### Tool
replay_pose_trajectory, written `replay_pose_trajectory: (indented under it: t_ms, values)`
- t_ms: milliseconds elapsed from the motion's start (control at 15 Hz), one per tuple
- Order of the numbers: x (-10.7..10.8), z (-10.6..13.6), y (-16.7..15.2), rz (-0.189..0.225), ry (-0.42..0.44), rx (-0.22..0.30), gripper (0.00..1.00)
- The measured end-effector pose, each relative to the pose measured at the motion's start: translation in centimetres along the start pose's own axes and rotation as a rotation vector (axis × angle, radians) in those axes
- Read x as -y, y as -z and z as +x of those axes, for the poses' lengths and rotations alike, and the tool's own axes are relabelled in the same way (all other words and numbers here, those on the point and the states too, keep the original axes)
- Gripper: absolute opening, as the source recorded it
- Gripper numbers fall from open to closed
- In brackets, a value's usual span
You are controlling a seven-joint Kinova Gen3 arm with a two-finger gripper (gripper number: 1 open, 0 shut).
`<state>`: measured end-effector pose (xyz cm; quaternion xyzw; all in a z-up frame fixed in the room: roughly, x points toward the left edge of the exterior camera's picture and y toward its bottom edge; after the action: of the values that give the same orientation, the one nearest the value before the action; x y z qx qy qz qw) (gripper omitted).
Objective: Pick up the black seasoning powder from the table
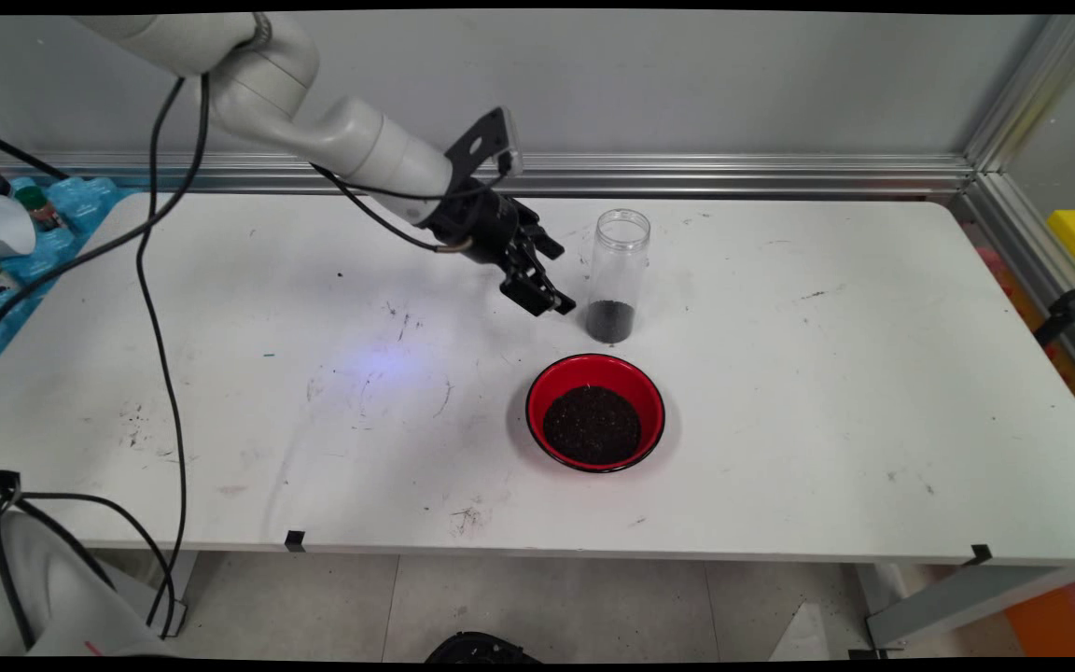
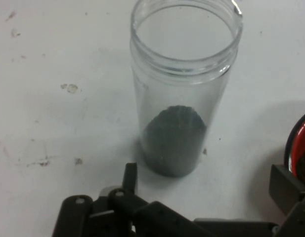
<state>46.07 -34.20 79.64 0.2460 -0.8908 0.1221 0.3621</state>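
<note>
Clear jar (image 1: 619, 273) stands just beside end effector (image 1: 547, 301).

We see a white arm (image 1: 314, 117) of rounded, tubular links ending in a black two-finger gripper (image 1: 547, 297) with a jointed linkage. Thin black cables (image 1: 157, 280) trail from it. A black perforated bracket (image 1: 480, 145) tops the wrist.

A clear jar (image 1: 619, 271) holds dark grains; the red bowl (image 1: 595, 371), black-rimmed, likewise.

Clear jar (image 2: 184, 84) holding dark grains stands before the hand (image 2: 206, 192).
</note>
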Motion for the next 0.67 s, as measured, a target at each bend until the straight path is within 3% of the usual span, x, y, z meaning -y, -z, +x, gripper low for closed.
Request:
replay_pose_trajectory:
  t_ms: [667]
  values:
    - [-0.2, -1.4, -2.9, -0.004, -0.009, -0.018, 1.0]
